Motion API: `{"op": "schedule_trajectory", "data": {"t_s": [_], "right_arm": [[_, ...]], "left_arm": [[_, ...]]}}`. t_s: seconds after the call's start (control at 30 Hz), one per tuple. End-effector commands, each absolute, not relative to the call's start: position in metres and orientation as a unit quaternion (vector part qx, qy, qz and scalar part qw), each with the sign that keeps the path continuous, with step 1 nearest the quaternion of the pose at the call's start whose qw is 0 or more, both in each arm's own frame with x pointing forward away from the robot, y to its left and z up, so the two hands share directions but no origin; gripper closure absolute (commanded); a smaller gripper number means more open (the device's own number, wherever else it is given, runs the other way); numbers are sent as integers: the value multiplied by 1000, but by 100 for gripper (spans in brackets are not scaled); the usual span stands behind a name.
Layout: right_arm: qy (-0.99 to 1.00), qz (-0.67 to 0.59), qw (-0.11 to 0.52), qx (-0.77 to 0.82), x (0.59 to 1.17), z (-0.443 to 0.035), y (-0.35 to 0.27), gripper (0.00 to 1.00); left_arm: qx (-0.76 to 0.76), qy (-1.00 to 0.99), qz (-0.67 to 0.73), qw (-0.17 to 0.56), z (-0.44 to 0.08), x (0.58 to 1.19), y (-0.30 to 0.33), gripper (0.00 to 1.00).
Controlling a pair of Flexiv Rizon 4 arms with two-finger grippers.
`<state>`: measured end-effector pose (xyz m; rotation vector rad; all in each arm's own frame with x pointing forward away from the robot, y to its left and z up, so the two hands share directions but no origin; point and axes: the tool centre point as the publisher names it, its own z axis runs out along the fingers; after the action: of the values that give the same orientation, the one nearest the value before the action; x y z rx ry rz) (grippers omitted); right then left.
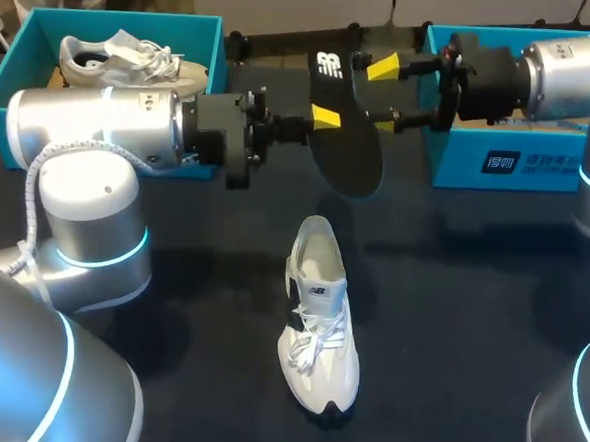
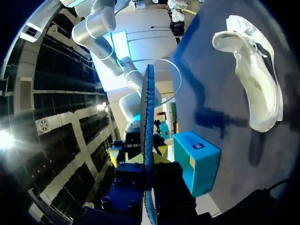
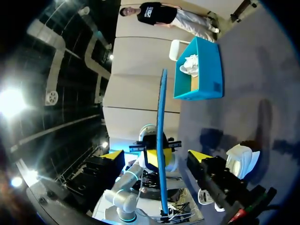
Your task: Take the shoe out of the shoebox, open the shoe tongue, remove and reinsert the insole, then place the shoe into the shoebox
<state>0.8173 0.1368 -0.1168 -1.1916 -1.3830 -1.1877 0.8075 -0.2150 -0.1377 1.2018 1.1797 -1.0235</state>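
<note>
Insole out of shoe, held in air at upper middle of head view. Left gripper clamped on its edge; seems positioned for handover or re-grip before reinsert. Right gripper fingers wide apart, one each side of insole, not touching. Insole black, thin, curved, white mark at one end. Shoe white, sole down on table, lower middle, mouth open toward insole. Teal shoebox at upper right.

The head view has even, soft light, and the dark table looks matte. Ceiling lamps flare starkly in both wrist views, and soft shadows lie beside the shoe.
</note>
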Motion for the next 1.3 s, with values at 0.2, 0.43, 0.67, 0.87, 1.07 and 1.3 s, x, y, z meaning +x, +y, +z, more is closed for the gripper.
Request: {"op": "schedule_trajectory", "data": {"t_s": [0.2,0.43,0.67,0.87,1.07,1.3], "right_arm": [[-561,-485,465,-484,807,-122,129,0],[-561,-485,465,-484,807,-122,129,0],[-561,-485,465,-484,807,-122,129,0],[-561,-485,465,-484,807,-122,129,0],[-561,-485,465,-484,807,-122,129,0],[-561,-485,465,-484,807,-122,129,0]], "left_arm": [[469,557,-498,471,-139,791,-183,100],[402,618,-567,368,-121,783,-170,100],[315,691,-607,236,-115,785,-160,100],[315,691,-607,236,-115,785,-160,100],[315,691,-607,236,-115,785,-160,100],[133,726,-673,46,-107,802,-154,100]]}}
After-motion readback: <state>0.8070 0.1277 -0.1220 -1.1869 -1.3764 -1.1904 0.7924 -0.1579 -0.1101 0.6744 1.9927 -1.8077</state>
